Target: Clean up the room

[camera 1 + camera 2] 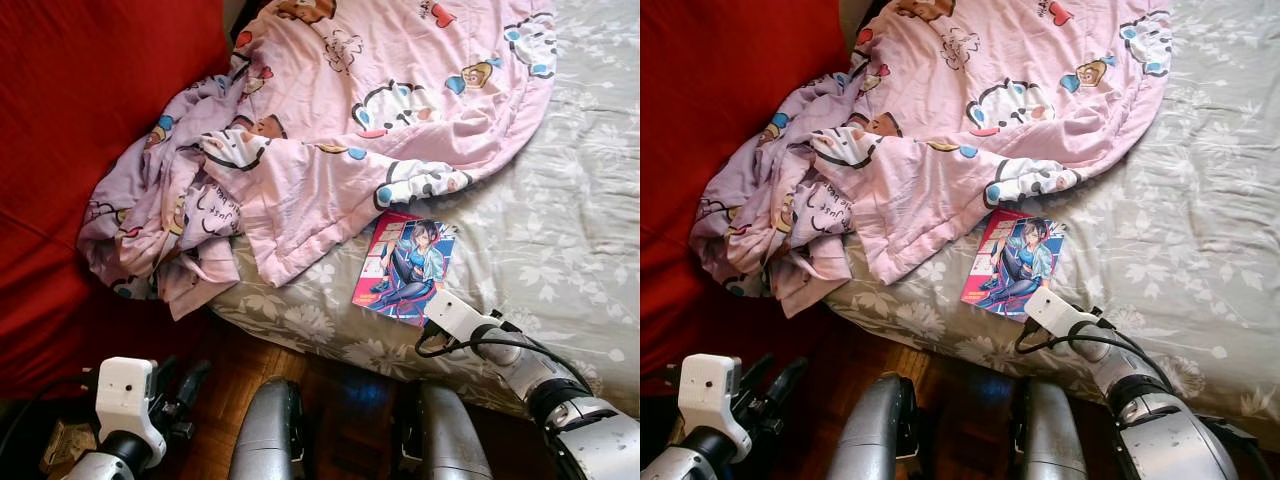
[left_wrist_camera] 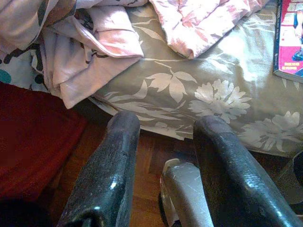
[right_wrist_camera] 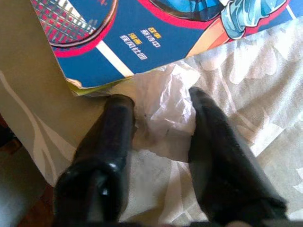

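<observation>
A: What is lying on the bed, taking the biggest thing first?

B: A pink cartoon-print quilt is sprawling over the near corner of the grey floral sheet, with one bunched end hanging over the edge toward the red drape. Just beside its hem a comic book is lying flat, its long axis running from the bed's edge up toward the quilt.

A: And the smallest thing?

B: A crumpled white tissue is sitting on the sheet, touching the book's near corner.

A: Where are the jaws standing relative to it?

B: The right gripper is resting on the sheet at the book's lower corner, its two black fingers spread open, one on either side of the tissue and not yet pinching it. The tissue is lying straight ahead between the tips, so closing looks like the step in hand.

A: And the other arm?

B: The left gripper is hanging low over the wooden floor beside the bed, fingers apart and empty. It is well apart from the tissue; the right arm is the nearer one
</observation>
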